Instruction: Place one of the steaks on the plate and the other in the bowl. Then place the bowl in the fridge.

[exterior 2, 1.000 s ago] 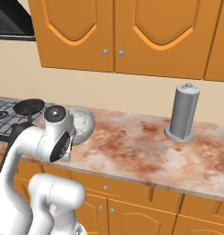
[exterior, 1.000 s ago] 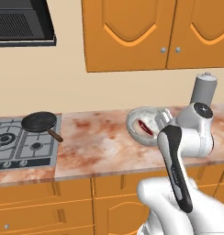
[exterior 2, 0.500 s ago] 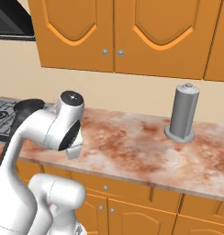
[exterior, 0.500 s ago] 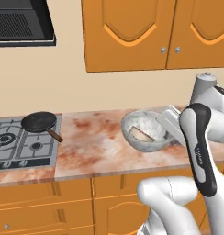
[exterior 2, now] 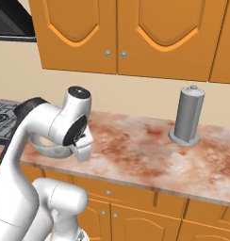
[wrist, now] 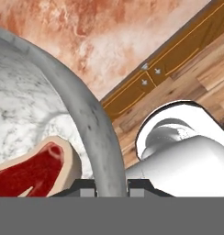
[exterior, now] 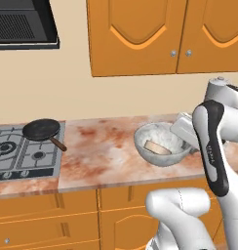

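1. Above the near edge of the counter (exterior: 101, 151), the bowl (exterior: 162, 144) hung tilted and lifted, with one steak (exterior: 157, 147) lying inside it against the pale stone wall.
2. A second earlier that bowl was further back, already tilted in the gripper, partly hidden by the arm; since then it had come forward and up, toward the robot.
3. Seen from the hand, the gripper (wrist: 111, 186) was clamped on the bowl's rim (wrist: 98, 137), one finger inside and one outside, with the steak (wrist: 33, 167) just beside the inner finger.
4. Off to the left, the black frying pan (exterior: 41, 130) stayed on the stove (exterior: 18, 154); far right, the grey canister (exterior 2: 188, 115) stood untouched.
5. I judged the steak-in-bowl step done and the carry to the fridge begun; a rim-only hold on a tilted bowl could let it swing or slip.
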Robot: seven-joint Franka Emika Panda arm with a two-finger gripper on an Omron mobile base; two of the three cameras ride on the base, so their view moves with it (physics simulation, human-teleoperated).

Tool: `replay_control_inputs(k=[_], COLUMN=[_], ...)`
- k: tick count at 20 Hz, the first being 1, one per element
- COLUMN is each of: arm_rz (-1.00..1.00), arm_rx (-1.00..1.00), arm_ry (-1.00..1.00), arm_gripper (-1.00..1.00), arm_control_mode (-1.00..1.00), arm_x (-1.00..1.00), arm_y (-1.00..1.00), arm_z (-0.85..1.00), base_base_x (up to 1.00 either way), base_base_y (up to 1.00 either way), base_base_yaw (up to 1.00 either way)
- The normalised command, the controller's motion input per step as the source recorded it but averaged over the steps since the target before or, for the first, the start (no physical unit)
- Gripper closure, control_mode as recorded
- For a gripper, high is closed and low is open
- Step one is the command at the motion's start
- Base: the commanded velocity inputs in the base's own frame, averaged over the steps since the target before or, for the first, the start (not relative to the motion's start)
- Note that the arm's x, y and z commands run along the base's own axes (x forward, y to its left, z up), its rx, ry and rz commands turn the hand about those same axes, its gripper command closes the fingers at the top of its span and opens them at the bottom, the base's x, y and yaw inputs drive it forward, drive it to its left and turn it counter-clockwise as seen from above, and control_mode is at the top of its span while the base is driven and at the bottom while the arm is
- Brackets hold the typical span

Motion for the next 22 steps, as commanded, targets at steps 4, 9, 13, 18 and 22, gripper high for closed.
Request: replay_control_inputs(k=[4, 9, 13, 18, 22], arm_rz=[0.01, 0.0, 0.0, 0.0, 0.0], arm_rx=[0.17, 0.19, 0.02, 0.0, 0.0], arm_ry=[0.02, 0.04, 0.01, -0.01, 0.0], arm_gripper=[1.0, 1.0, 1.0, 1.0, 1.0], arm_control_mode=[-1.0, -1.0, -1.0, -1.0, 1.0], arm_x=[-0.1, -0.04, 0.0, -0.2, 0.0], arm_y=[-0.4, -0.08, 0.0, 0.2, 0.0], arm_z=[-0.05, 0.03, 0.0, -0.07, 0.0], base_base_x=[0.0, 0.0, 0.0, 0.0, -0.64], base_base_y=[0.0, 0.0, 0.0, 0.0, 0.43], base_base_yaw=[0.0, 0.0, 0.0, 0.0, 0.07])
